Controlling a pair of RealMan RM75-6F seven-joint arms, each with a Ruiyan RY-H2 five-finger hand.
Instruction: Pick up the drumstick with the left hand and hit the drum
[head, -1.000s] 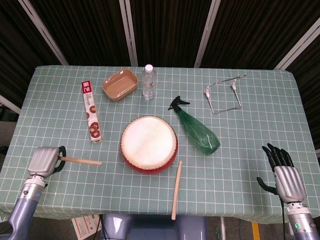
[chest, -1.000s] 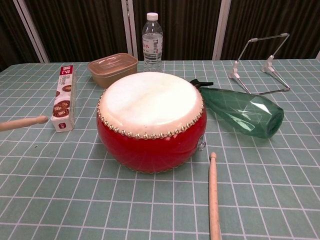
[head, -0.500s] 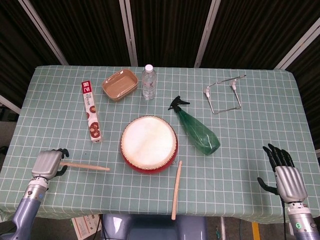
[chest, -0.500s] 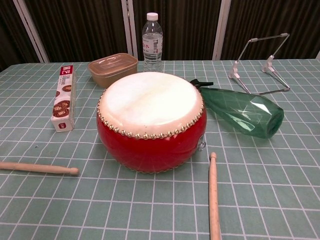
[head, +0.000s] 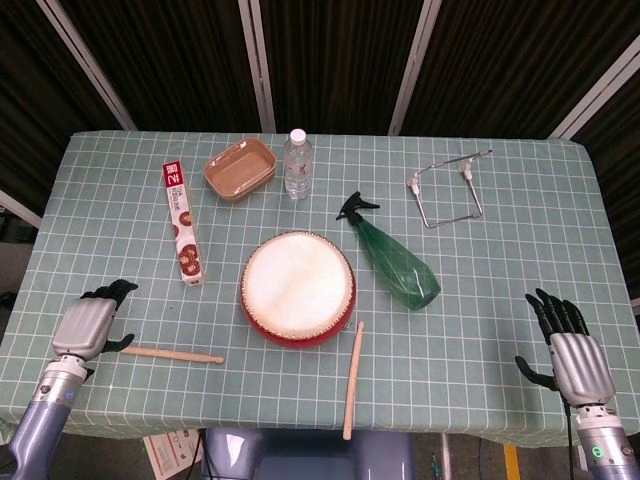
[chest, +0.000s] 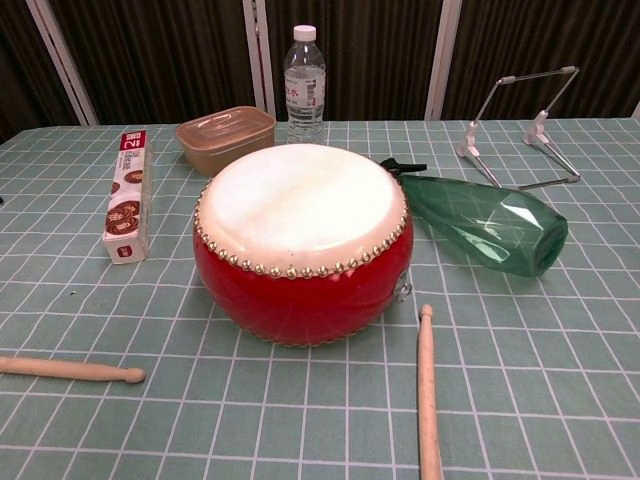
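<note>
Now the left hand (head: 87, 326) has released the drumstick (head: 172, 354).

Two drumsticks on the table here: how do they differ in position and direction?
The left drumstick lies crosswise to the drum's left, just beside the left hand, which is open and not holding it. The front drumstick lies lengthwise at the drum's front right, far from either hand. Both are plain pale wood, flat on the tablecloth.
</note>
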